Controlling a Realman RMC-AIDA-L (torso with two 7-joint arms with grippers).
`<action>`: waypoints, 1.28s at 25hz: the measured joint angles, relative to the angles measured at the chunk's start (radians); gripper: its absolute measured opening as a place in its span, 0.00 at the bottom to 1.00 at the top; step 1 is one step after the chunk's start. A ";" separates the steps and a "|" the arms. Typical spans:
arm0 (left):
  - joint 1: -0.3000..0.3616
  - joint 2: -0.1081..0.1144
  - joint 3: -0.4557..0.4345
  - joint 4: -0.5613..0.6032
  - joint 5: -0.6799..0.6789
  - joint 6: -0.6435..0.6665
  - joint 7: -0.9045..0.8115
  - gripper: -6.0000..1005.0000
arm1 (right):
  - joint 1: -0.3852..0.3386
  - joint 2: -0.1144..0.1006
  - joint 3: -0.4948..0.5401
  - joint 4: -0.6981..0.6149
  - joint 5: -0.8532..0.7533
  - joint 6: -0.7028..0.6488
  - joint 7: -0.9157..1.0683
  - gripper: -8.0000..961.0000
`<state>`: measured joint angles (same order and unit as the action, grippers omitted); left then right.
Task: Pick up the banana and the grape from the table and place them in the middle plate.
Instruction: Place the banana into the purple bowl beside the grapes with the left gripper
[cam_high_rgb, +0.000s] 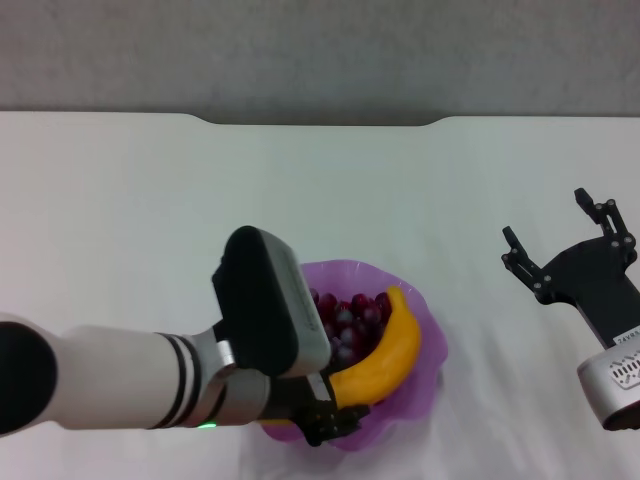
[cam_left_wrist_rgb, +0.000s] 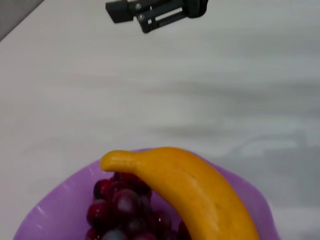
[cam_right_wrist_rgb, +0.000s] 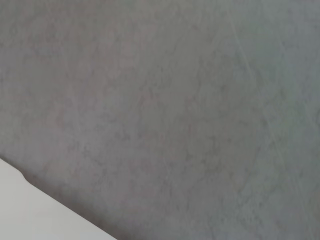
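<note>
The banana (cam_high_rgb: 385, 362) lies slanted in the purple middle plate (cam_high_rgb: 432, 345), resting over the grape bunch (cam_high_rgb: 345, 320). My left gripper (cam_high_rgb: 335, 420) is at the plate's near rim, closed around the banana's near end. In the left wrist view the banana (cam_left_wrist_rgb: 195, 192) runs across the grapes (cam_left_wrist_rgb: 120, 205) inside the plate (cam_left_wrist_rgb: 55, 207). My right gripper (cam_high_rgb: 548, 225) is open and empty above the table (cam_high_rgb: 120, 220), to the right of the plate; it also shows far off in the left wrist view (cam_left_wrist_rgb: 150, 12).
The table's notched far edge (cam_high_rgb: 320, 122) meets a grey wall. The right wrist view shows only that wall and a corner of the table (cam_right_wrist_rgb: 30, 215). My left forearm (cam_high_rgb: 110, 385) crosses the near left of the table.
</note>
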<state>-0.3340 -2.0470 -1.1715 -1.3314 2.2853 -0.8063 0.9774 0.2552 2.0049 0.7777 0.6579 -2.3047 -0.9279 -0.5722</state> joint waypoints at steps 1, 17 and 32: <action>-0.008 -0.001 0.006 0.007 0.000 0.009 -0.001 0.63 | 0.000 0.000 0.000 0.000 0.000 0.000 0.000 0.95; -0.035 -0.002 0.056 0.072 0.007 0.131 -0.023 0.65 | 0.003 0.000 -0.004 0.002 -0.002 0.000 0.000 0.95; 0.047 0.002 0.055 -0.045 0.118 0.177 -0.066 0.90 | 0.002 0.000 -0.005 0.000 0.000 0.000 0.000 0.95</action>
<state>-0.2868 -2.0451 -1.1168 -1.3768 2.4032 -0.6297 0.9119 0.2576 2.0049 0.7732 0.6581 -2.3047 -0.9280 -0.5722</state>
